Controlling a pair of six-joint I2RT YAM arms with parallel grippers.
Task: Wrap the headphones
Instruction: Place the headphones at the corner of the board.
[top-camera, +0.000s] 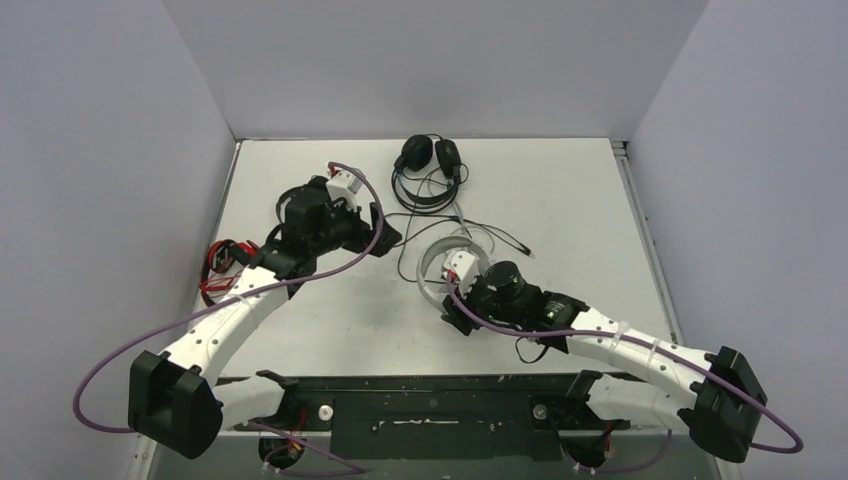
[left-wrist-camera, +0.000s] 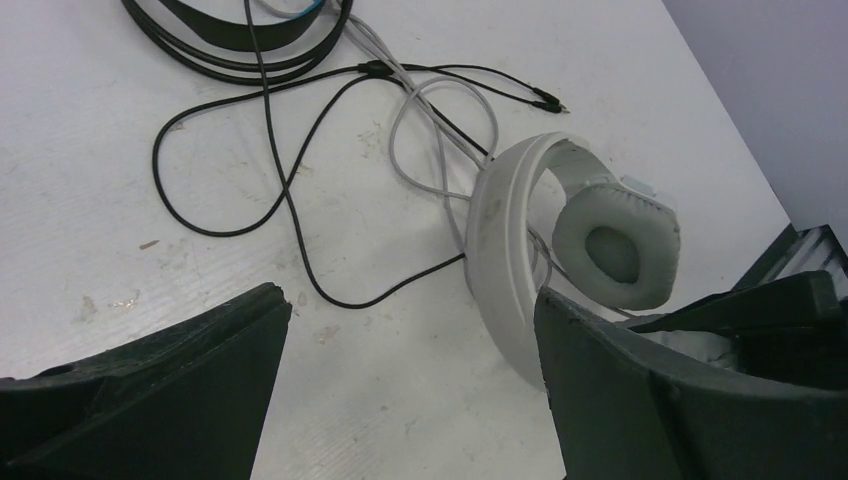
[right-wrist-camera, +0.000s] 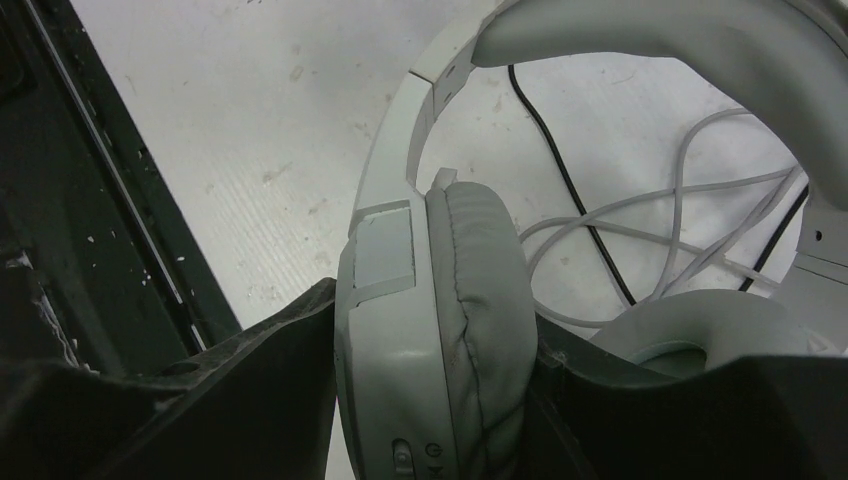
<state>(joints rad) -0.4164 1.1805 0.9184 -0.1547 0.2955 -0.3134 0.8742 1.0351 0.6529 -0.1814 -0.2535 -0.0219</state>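
Clamping pincer (right): the right pincer (right-wrist-camera: 435, 330) is closed narrowly on one ear cup (right-wrist-camera: 470, 300) of the white-grey headset (left-wrist-camera: 497, 230). One finger is on the hard shell and the other on the cushion.
Second pincer (left): the left pincer (left-wrist-camera: 410, 300) stands wide and holds nothing, with bare surface (left-wrist-camera: 400, 420) between its fingers.
Headset relative to the pincers: it lies between the two, near the middle of the surface. Its headband (left-wrist-camera: 490, 270) is just beside the left pincer's right finger, and its second ear cup (left-wrist-camera: 615, 245) shows its cushion to the left wrist view.
Cables nearest the grasp: one grey cable (left-wrist-camera: 440, 150) loops loosely beside the headband. A black cable (left-wrist-camera: 230, 225) runs in wide loops across the surface and ends in a plug (left-wrist-camera: 550, 100).
Count of pincers: two.
Count of headsets: three can be told apart in the top view.
Other headsets: a black headset (top-camera: 428, 160) lies at the far side, well apart from both pincers. It is one headset, not two lying together. A red-and-black headset (top-camera: 222, 262) lies at the left edge, partly hidden under the left arm.
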